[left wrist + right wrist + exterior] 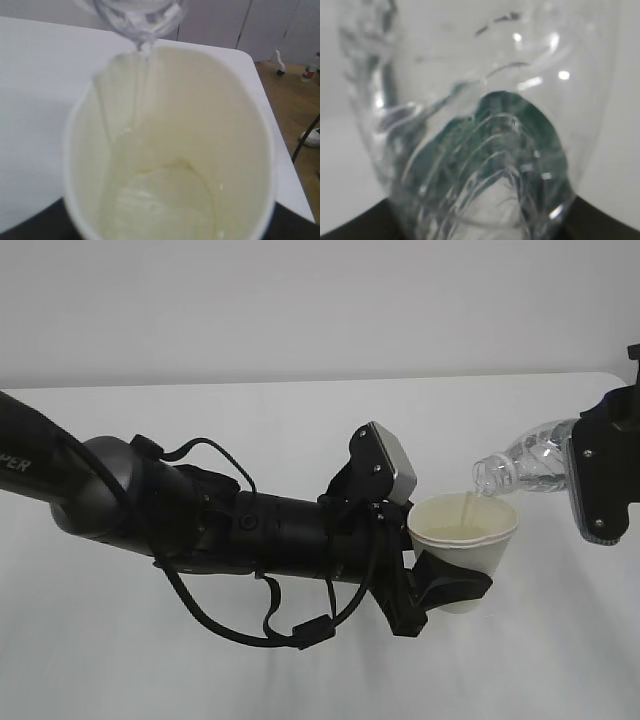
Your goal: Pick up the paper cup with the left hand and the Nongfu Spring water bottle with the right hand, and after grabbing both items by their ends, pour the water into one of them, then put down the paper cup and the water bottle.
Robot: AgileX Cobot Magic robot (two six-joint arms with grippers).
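Pour step underway: right pincer (600, 480) pinching the Nongfu Spring water bottle (525, 465) tipped at 3 o'clock, water (466, 508) streaming into the paper cup (463, 550) pinched by left pincer (440, 590) above the worktop (300, 400); next likely level the bottle, set both down.

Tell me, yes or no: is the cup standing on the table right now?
No: in the exterior view the cup hangs above the table, gripped by the left hand.
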